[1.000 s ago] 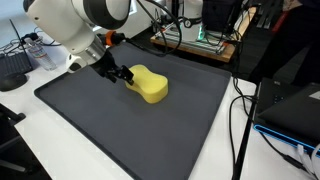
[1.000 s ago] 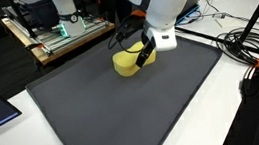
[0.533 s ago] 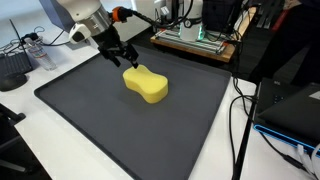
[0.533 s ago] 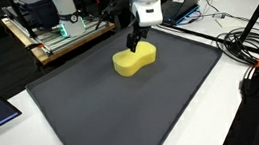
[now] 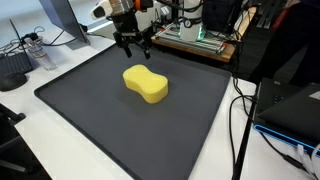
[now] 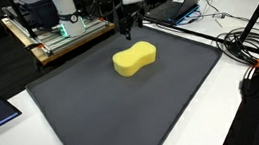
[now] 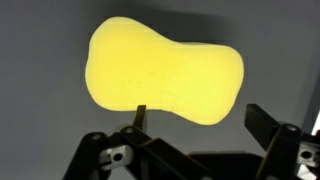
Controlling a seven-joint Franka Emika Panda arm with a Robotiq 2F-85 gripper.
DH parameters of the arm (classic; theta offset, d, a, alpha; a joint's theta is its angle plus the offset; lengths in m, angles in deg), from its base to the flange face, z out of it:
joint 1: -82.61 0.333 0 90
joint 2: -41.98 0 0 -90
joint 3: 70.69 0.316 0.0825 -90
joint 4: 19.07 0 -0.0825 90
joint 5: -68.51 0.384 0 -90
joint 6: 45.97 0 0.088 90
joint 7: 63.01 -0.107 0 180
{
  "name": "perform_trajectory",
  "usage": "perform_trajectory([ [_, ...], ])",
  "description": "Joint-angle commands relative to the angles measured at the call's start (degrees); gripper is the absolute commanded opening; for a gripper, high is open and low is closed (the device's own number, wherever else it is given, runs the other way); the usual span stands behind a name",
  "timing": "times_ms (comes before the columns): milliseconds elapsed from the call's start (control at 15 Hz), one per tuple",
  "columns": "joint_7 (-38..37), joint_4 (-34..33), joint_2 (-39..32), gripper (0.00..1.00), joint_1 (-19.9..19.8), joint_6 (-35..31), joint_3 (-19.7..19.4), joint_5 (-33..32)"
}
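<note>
A yellow peanut-shaped sponge (image 5: 146, 84) (image 6: 135, 59) lies flat on the dark grey mat (image 5: 110, 120) (image 6: 125, 113). My gripper (image 5: 134, 46) (image 6: 127, 24) hangs open in the air above the sponge, well clear of it. In the wrist view the sponge (image 7: 160, 76) fills the upper middle, and the gripper (image 7: 205, 120) shows its two dark fingers spread wide below it with nothing between them.
A wooden bench with electronics (image 5: 195, 40) (image 6: 59, 36) stands behind the mat. Cables (image 5: 240, 110) (image 6: 252, 46) trail beside the mat on the white table. A laptop (image 6: 176, 6) and a keyboard (image 5: 12, 68) lie near the table's edges.
The gripper has moved away from the sponge's end and risen up and over the sponge. The sponge lies where it was.
</note>
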Motion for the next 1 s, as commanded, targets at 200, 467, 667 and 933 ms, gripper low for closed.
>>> perform_trajectory([
  [200,-12.1,19.0,14.0,1.0,3.7,-10.1,-0.2,-2.4],
  [467,-24.1,22.8,16.0,1.0,5.2,-12.8,0.6,-9.4],
  [667,-34.3,23.6,15.1,1.0,5.3,-13.6,1.2,-17.4],
  [933,-42.5,24.3,14.1,1.0,5.4,-14.5,1.8,-23.5],
])
